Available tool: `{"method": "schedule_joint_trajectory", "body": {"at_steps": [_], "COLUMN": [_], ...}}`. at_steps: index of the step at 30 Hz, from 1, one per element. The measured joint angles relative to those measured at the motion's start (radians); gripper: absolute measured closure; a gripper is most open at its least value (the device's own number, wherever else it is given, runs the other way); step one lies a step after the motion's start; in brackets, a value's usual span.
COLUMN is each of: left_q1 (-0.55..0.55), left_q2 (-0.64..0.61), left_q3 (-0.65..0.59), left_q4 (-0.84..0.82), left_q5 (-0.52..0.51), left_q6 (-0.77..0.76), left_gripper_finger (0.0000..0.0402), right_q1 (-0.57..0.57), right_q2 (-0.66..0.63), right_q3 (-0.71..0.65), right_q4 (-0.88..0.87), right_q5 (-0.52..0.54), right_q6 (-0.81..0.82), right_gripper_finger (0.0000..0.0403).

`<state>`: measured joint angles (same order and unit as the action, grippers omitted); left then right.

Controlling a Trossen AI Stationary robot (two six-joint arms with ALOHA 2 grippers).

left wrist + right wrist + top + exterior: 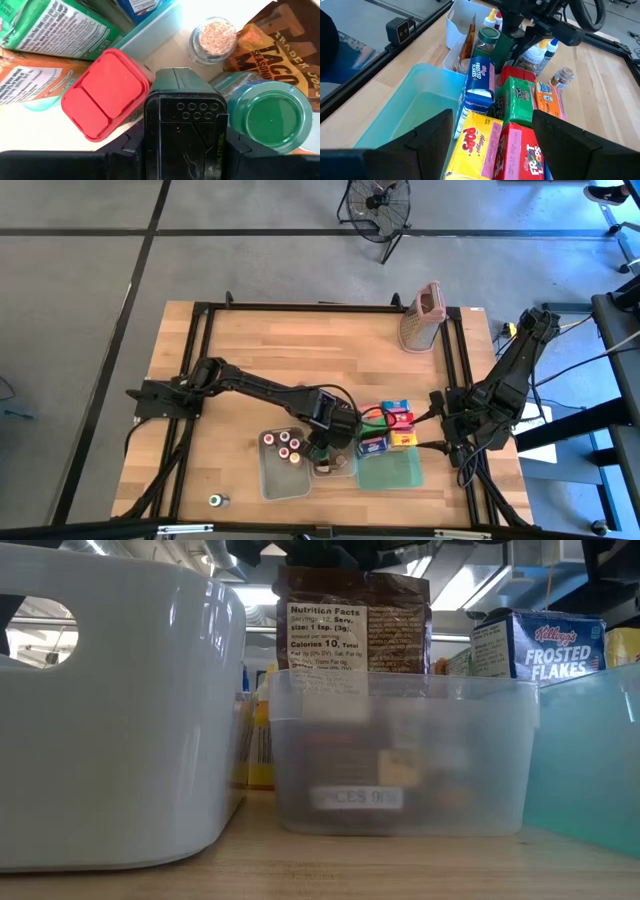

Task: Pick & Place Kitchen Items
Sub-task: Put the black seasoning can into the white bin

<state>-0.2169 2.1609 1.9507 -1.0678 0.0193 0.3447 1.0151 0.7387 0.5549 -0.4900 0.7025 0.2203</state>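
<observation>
only the left wrist view shows the left gripper (182, 107) clamped on a black-lidded jar (184, 112).

Left arm: your left arm stretches across the bench's middle, wrist bent downward.
Left claw (326, 448): state unclear.
Right arm: folded at the bench's right edge.
Right claw (485, 150): fingers spread apart.

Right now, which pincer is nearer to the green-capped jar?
Left. The left pincer hangs just above the green-capped jar; the right pincer waits beyond the cartons.
</observation>
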Motion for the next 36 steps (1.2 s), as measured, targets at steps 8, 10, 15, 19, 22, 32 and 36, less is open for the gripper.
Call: {"method": "schedule_joint_trajectory", "body": {"at_steps": [8,10,15,19,22,32,36], "left_q1": [0.001,0.001,0.000,0.000,0.000,-0.018,-0.010], "left_q2": [0.007,0.007,0.007,0.007,0.007,0.007,0.007], "left_q3": [-0.001,-0.001,-0.001,-0.001,-0.001,-0.001,-0.001], "left_q4": [-0.001,-0.001,-0.006,-0.013,-0.013,-0.020,-0.028], "left_q5": [0.006,0.006,0.007,0.007,0.006,0.000,-0.001], "left_q6": [0.002,0.009,-0.011,-0.021,-0.044,-0.054,-0.047], "left_gripper_finger": [0.0260,0.0260,0.0260,0.0260,0.0260,0.0260,0.0260], "right_q1": [0.000,0.000,0.000,0.000,0.000,0.000,0.000], "right_q2": [0.000,0.000,0.000,0.000,0.000,0.000,0.000], "right_q3": [0.000,0.000,0.000,0.000,0.000,0.000,0.000], "right_q4": [-0.001,-0.001,-0.001,-0.001,-0.001,0.000,0.000], "right_q5": [0.001,0.001,0.001,0.001,0.001,0.002,0.002], "right_q6": [0.000,0.000,0.000,0.000,0.000,0.000,-0.002], "right_gripper_finger": [0.0128,0.0128,0.0128,0.0128,0.0128,0.0128,0.0128]}}
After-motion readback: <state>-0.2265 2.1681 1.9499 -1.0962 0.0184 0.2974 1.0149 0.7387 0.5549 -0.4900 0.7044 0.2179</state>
